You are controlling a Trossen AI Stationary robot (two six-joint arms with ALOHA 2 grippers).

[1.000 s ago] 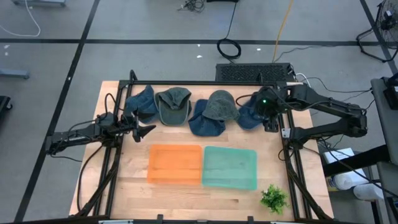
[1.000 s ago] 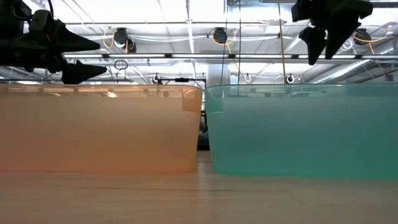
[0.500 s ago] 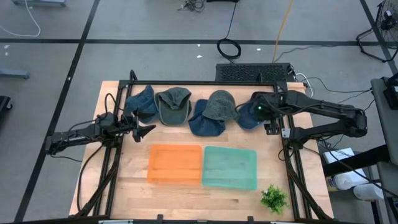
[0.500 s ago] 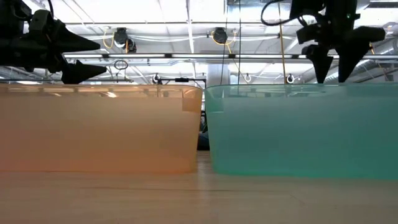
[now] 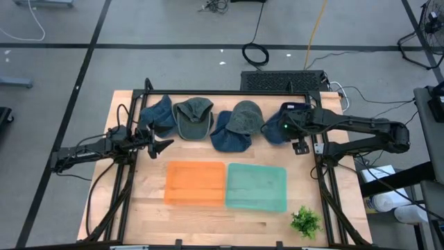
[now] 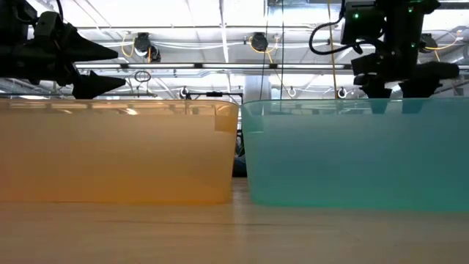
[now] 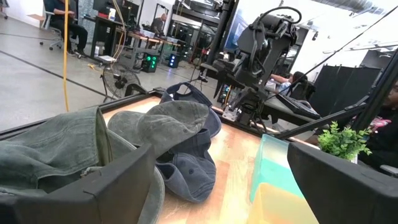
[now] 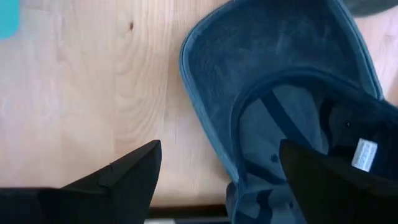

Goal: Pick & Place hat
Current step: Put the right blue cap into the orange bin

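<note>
Listing from the table's near edge back, positions taken from the teal bin (image 5: 256, 186):

- Small green plant (image 5: 305, 221): nearer than the bin, toward its right corner, on the wooden table (image 5: 208, 215).
- Teal bin: touching the orange bin (image 5: 195, 183) at its left.
- Right gripper (image 5: 291, 132): just behind the bin's far right corner, pointed down, fingers spread wide, holding nothing.
- Dark blue hat (image 8: 292, 106): upside down on the table directly under that gripper. In the right wrist view one finger (image 8: 121, 177) sits over bare wood just outside the brim; the other (image 8: 336, 180) sits over the hat's inside. Contact cannot be told.
- Left gripper (image 5: 161, 146): behind and left of the orange bin, fingers apart, empty.
- Other hats (image 5: 208, 121): blue and grey-green, in a row behind both bins, left of the dark blue hat.
</note>
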